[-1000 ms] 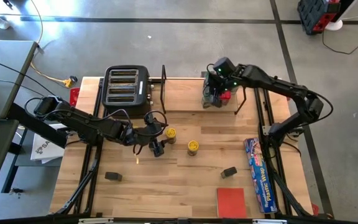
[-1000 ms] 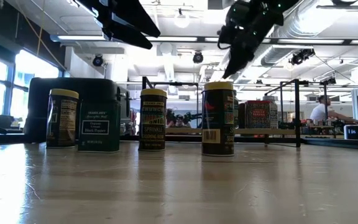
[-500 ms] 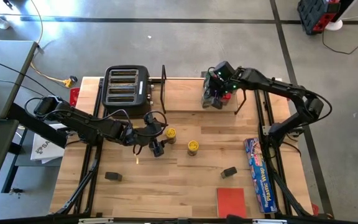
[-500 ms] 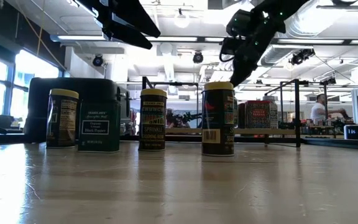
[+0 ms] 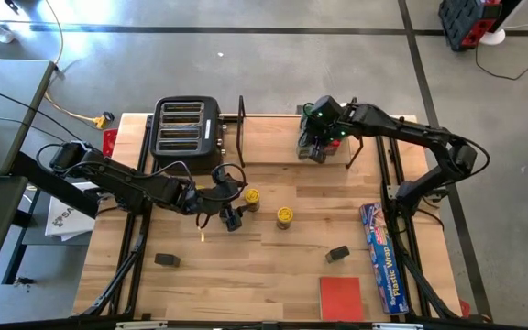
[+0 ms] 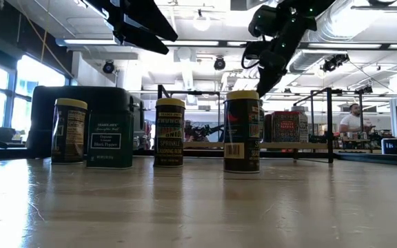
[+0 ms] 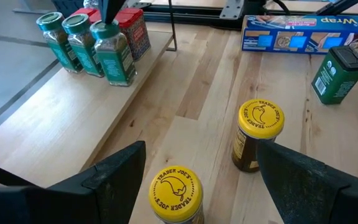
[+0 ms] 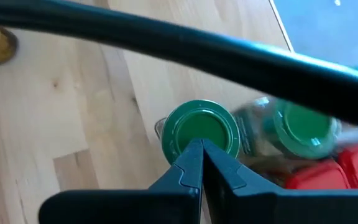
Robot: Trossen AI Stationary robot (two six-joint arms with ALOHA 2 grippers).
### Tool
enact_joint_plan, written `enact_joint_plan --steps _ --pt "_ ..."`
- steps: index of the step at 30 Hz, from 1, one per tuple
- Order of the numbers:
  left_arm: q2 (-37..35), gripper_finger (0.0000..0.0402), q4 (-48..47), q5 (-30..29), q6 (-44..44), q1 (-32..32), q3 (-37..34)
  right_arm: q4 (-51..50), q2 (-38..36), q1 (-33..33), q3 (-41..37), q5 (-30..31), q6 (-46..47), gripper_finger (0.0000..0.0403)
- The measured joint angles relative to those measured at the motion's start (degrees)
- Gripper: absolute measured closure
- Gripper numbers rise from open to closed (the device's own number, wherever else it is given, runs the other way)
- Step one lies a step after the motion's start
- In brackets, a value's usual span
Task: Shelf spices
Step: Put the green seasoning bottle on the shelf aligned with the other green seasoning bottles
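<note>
Spices: few already on shelf (image 5: pixel 282 137). Right gripper (image 8: pixel 199 163) pressed together above green-lid jar (image 8: pixel 201 132); left gripper (image 7: pixel 194 171) spread over yellow-lid jar (image 7: pixel 176 193). 5ish left on bench.

The light-wood desk (image 5: pixel 273 266) carries a black toaster (image 5: pixel 187 127) at its back edge. Beside the toaster stands the shelf (image 5: pixel 282 137), with green-lidded jars (image 7: pixel 92 46) and a red tin (image 7: pixel 132 31) at its far end from the toaster. In front of the toaster stand three yellow-lidded jars (image 5: pixel 269 206). Farther forward lie two dark tins (image 5: pixel 167 260), a flat red square (image 5: pixel 341 298) and a blue wrap box (image 5: pixel 381 256).
</note>
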Motion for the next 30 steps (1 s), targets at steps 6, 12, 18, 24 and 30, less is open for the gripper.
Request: enact_joint_plan --steps 6,12,18,24,30 --pt "0.0 0.01 0.0 -0.1 0.02 0.0 0.0 -3.09 0.27 0.29 3.13 3.3 1.78 0.0403" --pt "0.0 0.01 -0.22 -0.12 -0.02 0.0 0.0 -3.19 0.23 1.62 5.25 3.15 1.21 0.0403" --pt "0.0 0.01 -0.89 -0.12 -0.39 0.0 0.0 -9.76 0.16 5.65 5.84 -8.22 -10.48 0.0403" --pt "0.0 0.01 -1.24 -0.3 -0.43 0.0 0.0 -12.74 2.49 13.99 5.82 -2.28 -9.53 0.0403" --pt "0.0 0.01 -2.32 -1.6 -0.48 -0.18 0.0 -11.76 9.39 14.85 5.82 8.71 -5.75 0.0403"
